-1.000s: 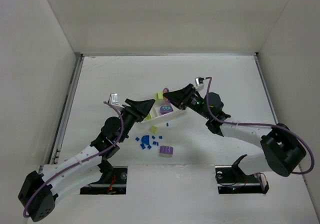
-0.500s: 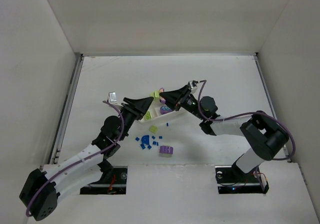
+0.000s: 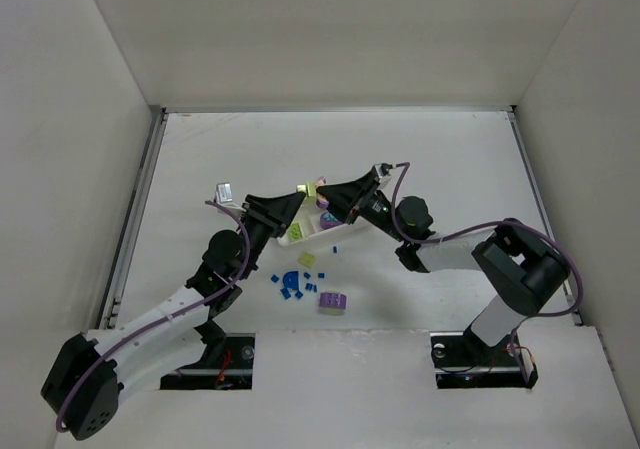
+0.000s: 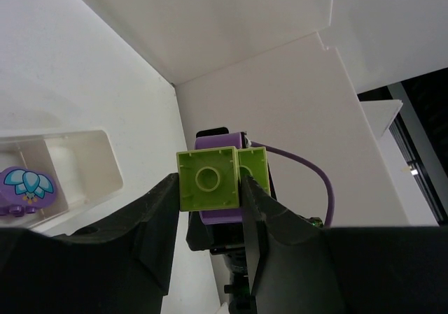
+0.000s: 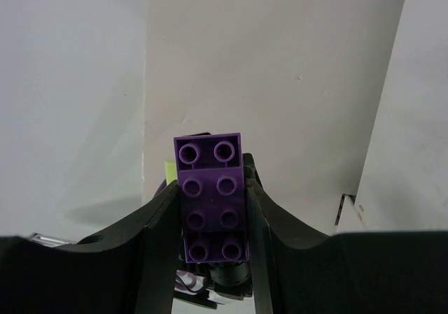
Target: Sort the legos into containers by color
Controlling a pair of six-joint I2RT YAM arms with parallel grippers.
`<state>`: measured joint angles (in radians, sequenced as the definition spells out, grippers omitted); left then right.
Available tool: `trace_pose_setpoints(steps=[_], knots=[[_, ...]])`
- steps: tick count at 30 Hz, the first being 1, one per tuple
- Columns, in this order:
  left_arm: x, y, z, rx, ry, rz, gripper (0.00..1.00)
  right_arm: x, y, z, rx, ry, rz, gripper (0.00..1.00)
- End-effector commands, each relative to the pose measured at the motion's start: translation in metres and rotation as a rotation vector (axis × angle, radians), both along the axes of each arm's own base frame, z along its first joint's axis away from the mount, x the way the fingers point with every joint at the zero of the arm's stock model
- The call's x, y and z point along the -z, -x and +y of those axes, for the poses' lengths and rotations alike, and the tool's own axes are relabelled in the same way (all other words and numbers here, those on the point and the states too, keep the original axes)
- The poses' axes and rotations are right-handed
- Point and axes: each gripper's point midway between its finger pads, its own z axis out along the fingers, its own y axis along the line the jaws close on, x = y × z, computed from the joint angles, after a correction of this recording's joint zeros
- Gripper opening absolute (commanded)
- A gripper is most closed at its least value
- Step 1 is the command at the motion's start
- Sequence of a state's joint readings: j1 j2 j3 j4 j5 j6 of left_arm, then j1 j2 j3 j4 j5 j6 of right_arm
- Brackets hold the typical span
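My left gripper is shut on a yellow-green brick. My right gripper is shut on a long purple brick. The two bricks touch face to face above the white tray; the purple brick shows behind the green one, and a green edge shows behind the purple one. From above, the left gripper and right gripper meet tip to tip at the green brick. A purple block lies in the tray and also shows in the left wrist view.
Loose on the table near the tray: several tiny blue bits, a purple block, and small yellow-green pieces. White walls enclose the table on three sides. A tray compartment wall is at the left of the left wrist view.
My right gripper has moved left with the purple brick and its arm has folded in. My left gripper has barely moved. The two held bricks now sit together.
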<state>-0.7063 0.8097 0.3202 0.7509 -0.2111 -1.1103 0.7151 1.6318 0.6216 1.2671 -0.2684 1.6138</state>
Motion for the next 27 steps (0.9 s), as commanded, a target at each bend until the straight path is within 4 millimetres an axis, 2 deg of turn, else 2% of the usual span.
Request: trace_pose_setpoints(steps=[1, 4, 10, 16, 18, 23, 27], knots=[[-0.022, 0.005, 0.002, 0.012, 0.03, -0.08, 0.17, -0.022, 0.016, 0.002, -0.052, -0.072, -0.072, 0.22], [-0.018, 0.004, 0.009, -0.005, 0.01, -0.074, 0.13, -0.023, 0.015, -0.007, -0.031, -0.069, -0.079, 0.22], [0.001, 0.002, 0.028, -0.052, -0.071, -0.014, 0.1, -0.02, 0.007, -0.028, 0.018, -0.044, -0.09, 0.22], [0.001, 0.004, 0.038, -0.069, -0.084, -0.016, 0.1, -0.011, 0.004, -0.034, 0.029, -0.021, -0.09, 0.22], [0.007, 0.0, 0.039, -0.07, -0.117, 0.007, 0.1, -0.009, 0.004, -0.037, 0.038, -0.01, -0.093, 0.22], [0.035, -0.017, 0.03, -0.069, -0.266, 0.08, 0.11, 0.006, 0.0, -0.041, 0.071, 0.067, -0.099, 0.22], [0.072, -0.034, 0.024, -0.089, -0.456, 0.184, 0.13, 0.023, -0.004, -0.043, 0.11, 0.175, -0.113, 0.22]])
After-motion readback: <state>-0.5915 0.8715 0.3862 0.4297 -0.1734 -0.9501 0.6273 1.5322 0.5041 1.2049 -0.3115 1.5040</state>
